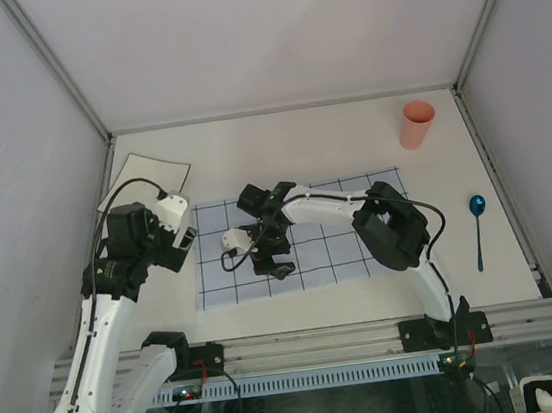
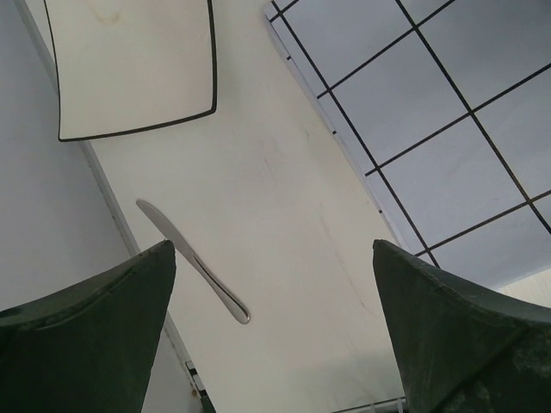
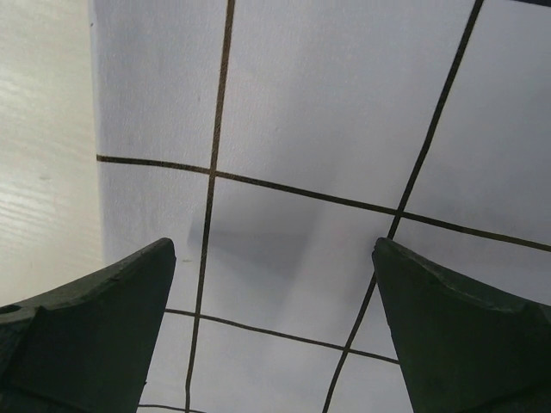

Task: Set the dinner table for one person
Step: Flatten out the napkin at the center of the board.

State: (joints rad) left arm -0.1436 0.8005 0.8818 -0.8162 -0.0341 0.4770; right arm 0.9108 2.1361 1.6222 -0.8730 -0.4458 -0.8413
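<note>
The dinner table (image 1: 290, 154) is an off-white surface with a light-blue grid cloth (image 1: 341, 244) at its middle. A square white plate with a dark rim (image 1: 144, 177) lies at the back left, also in the left wrist view (image 2: 129, 64). Below it there, a silver knife (image 2: 194, 262) lies near the left wall. A pink cup (image 1: 417, 124) stands at the back right and a blue spoon (image 1: 478, 227) lies at the right. My left gripper (image 1: 187, 239) (image 2: 274, 258) hangs open over bare table beside the cloth's left edge. My right gripper (image 1: 275, 265) (image 3: 274, 249) is open above the cloth (image 3: 327, 112), holding nothing.
Grey rails and pale walls (image 1: 47, 144) close in the table on the left, back and right. A metal rail (image 1: 323, 342) with the arm bases runs along the near edge. The left arm hides the knife in the top view.
</note>
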